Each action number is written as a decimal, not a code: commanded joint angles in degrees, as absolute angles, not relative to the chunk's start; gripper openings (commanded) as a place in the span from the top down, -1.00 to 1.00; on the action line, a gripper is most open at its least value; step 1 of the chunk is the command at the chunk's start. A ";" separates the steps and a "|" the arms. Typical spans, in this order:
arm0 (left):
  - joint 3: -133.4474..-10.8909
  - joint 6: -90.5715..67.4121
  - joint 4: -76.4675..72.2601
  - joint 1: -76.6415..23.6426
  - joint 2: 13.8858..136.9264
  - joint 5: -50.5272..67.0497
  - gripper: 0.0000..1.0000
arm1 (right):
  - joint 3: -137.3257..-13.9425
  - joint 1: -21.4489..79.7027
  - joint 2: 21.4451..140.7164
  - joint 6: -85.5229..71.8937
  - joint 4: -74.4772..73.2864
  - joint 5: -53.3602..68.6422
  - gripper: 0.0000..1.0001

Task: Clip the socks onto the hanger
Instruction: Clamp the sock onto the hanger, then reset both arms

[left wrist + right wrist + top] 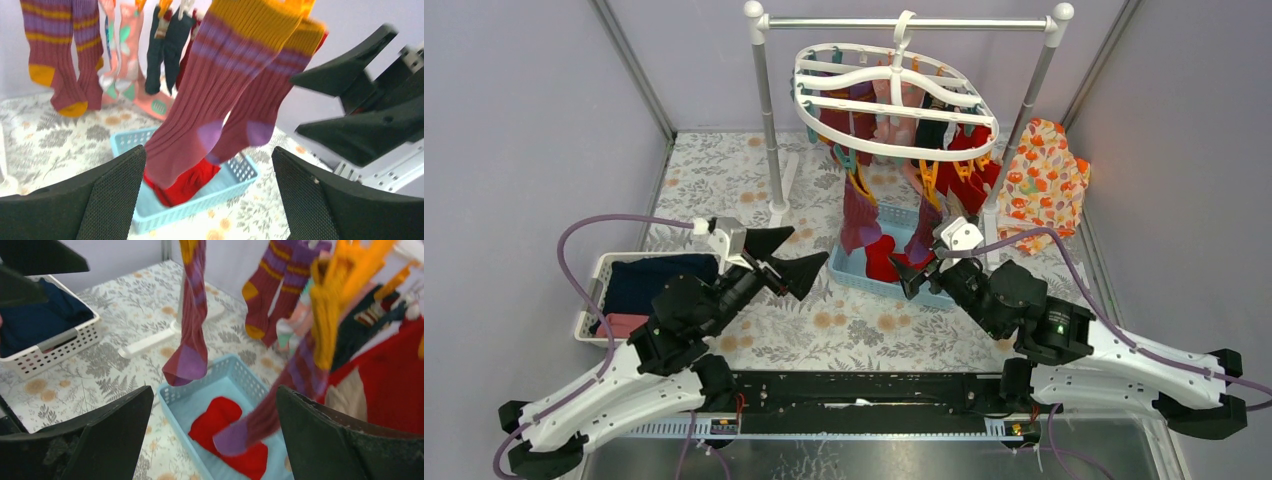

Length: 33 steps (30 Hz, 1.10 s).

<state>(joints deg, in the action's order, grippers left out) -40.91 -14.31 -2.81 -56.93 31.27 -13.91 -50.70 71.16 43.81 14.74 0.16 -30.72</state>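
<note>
Beyond the wide-spread right gripper (214, 402), a red sock (220, 422) lies in a blue basket (176, 391) beneath a hanging maroon sock (192, 335)

Socks (859, 215) hang from the hanger (886, 107) over a basket (854, 272), between left fingers (809, 270) and right fingers (912, 272); a bin (589, 300) lies left of both

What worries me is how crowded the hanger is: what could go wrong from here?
The maroon striped socks dangle right before the open left gripper and right gripper; a careless move could snag them and pull them loose. Red socks lie in the blue basket beneath, so reaching down may brush the hanging pair.
</note>
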 commanded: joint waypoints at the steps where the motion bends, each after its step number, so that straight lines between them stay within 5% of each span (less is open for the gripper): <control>1: -37.46 -14.74 4.17 -57.09 27.39 -14.98 -0.98 | -50.57 72.40 41.74 5.72 -11.65 -39.89 -0.99; 8: -36.77 -13.82 8.65 -57.04 26.29 -24.62 -0.98 | -43.99 73.78 46.44 7.61 -10.55 -49.56 -0.99; 14: -33.72 -16.17 5.72 -53.33 30.22 -26.04 -0.98 | -34.25 73.74 53.07 1.88 7.77 -50.02 -0.99; 21: -27.98 -30.11 -6.73 -21.27 35.33 5.84 -0.98 | -29.74 73.74 51.63 -7.66 10.26 -58.12 -0.99; 24: -27.51 -36.77 -12.91 -9.17 40.98 21.04 -0.98 | -28.91 73.65 45.90 -18.31 -1.96 -65.84 -0.99; 33: -31.46 -36.82 -13.10 -0.98 46.02 27.01 -0.98 | -23.74 73.01 25.94 -36.05 -23.09 -79.80 -0.99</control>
<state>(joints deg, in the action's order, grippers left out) -28.53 -35.46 -8.43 -2.85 44.53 20.21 -23.05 73.43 27.14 -22.98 -10.57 -67.29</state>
